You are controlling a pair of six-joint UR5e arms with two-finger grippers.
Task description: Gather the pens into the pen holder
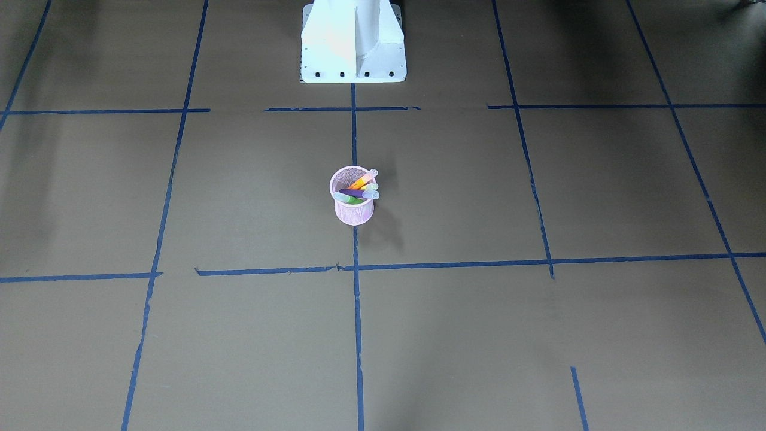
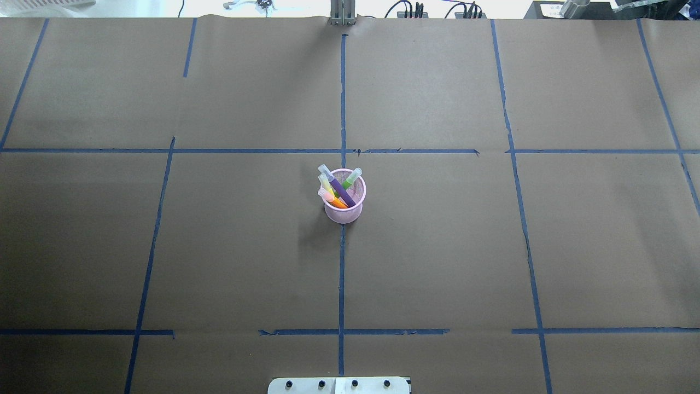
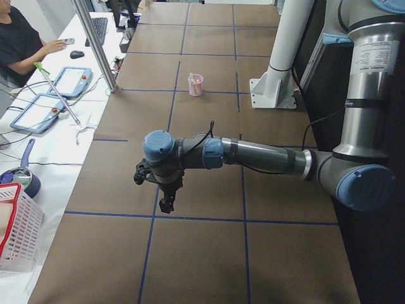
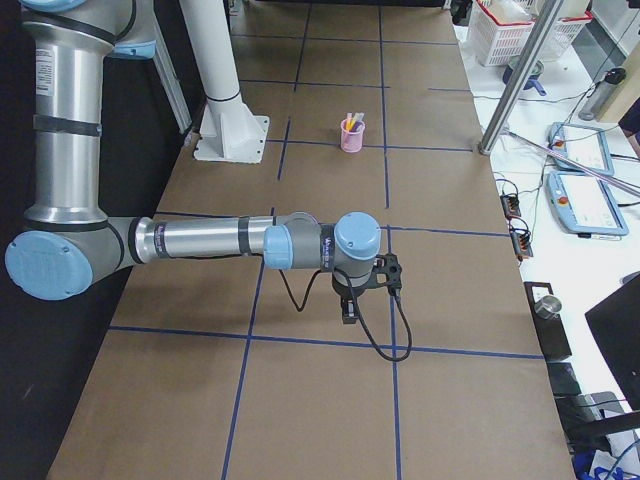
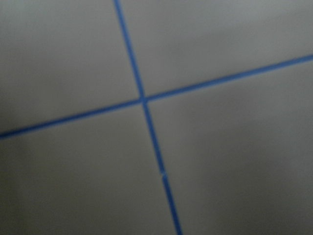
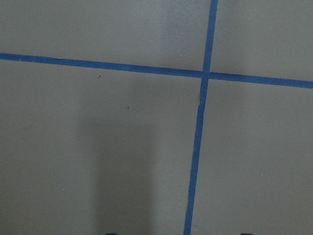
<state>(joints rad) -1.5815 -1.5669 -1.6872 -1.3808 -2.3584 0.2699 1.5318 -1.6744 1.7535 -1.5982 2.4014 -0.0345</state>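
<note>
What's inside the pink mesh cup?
Leaning inside the pen holder: purple pen, orange pen, green pen, capped ends above its rim. Their lower ends and the cup's bottom are covered.

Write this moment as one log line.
pens: inside cup | cup: upright | left gripper: away, state unclear | right gripper: away, opening

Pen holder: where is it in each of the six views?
Front-facing: pen holder at centre.
Overhead: centre.
Exterior left: far, top centre.
Exterior right: far, top centre.
Left wrist: not in it.
Right wrist: not in it.
Shared landmark: white robot base, seen in all four exterior views.
</note>
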